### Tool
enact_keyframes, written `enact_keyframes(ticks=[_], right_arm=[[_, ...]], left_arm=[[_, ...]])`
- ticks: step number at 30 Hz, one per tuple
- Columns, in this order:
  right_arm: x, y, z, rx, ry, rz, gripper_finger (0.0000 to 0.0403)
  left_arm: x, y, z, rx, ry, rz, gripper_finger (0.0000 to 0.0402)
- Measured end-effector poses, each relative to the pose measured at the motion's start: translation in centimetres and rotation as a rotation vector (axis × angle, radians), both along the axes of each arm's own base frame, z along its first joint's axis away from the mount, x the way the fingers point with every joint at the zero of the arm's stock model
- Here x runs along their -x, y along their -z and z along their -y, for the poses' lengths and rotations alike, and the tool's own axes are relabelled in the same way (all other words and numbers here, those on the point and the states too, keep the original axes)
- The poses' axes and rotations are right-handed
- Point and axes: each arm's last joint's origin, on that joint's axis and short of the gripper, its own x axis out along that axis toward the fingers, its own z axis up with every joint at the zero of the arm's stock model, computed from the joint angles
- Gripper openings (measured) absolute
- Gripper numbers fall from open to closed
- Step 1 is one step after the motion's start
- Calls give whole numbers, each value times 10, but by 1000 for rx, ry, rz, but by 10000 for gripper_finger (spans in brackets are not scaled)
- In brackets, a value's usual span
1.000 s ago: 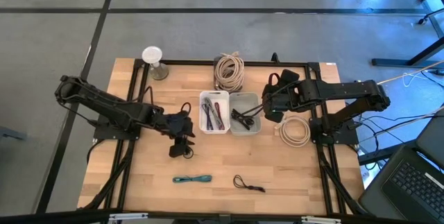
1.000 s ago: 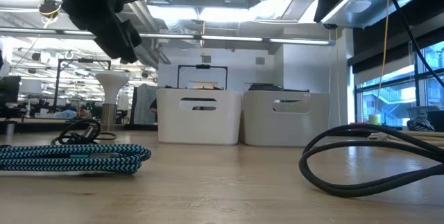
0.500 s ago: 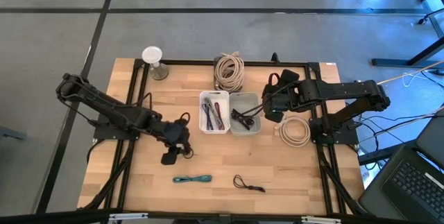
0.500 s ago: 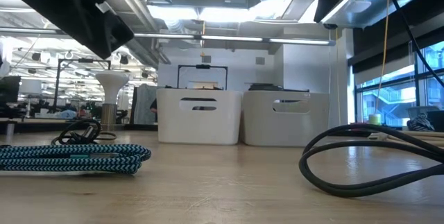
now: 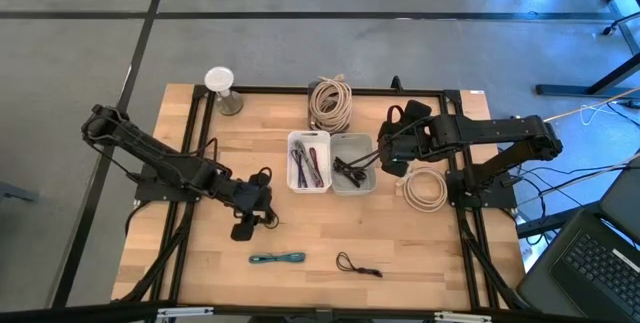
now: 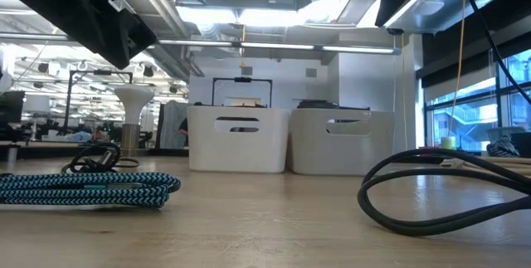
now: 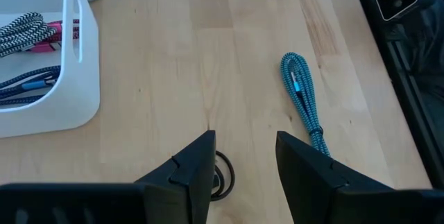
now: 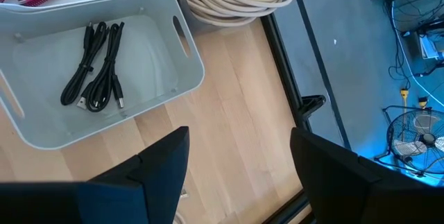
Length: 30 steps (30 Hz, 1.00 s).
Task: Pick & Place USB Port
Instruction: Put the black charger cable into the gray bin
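Note:
A small black coiled cable (image 5: 270, 220) lies flat on the wooden table; the low view shows it (image 6: 99, 158) behind a teal braided cable (image 6: 83, 190). My left gripper (image 5: 258, 219) hangs open above it. In the left wrist view the coil's loop (image 7: 223, 172) shows low between the spread fingers (image 7: 243, 151). The teal cable (image 5: 277, 258) (image 7: 302, 99) lies nearer the table's near edge. My right gripper (image 5: 382, 157) (image 8: 239, 148) waits open, raised over the table just right of the right-hand white bin (image 8: 177, 78), which holds black cables (image 8: 97, 64).
Two white bins (image 5: 309, 161) (image 5: 352, 163) stand mid-table; the left one holds coloured cables (image 7: 28, 33). A beige coil (image 5: 330, 103) lies at the far edge and a white coil (image 5: 425, 188) at the right. Another black cable (image 5: 358, 265) lies near the near edge. A white stand (image 5: 222, 88) is far left.
My left gripper has moved away from the bins toward the table's near-left, staying open. The small black coil has stayed on the table. The right arm has kept still.

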Motion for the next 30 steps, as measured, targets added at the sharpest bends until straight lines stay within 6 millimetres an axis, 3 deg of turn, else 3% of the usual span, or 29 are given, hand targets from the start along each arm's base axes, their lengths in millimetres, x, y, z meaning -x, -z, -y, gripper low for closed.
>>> enact_keyframes(ticks=[30], right_arm=[[0, 0, 0, 0, -1, 0, 255]], left_arm=[[-1, 0, -2, -93, 17, 27, 143]])
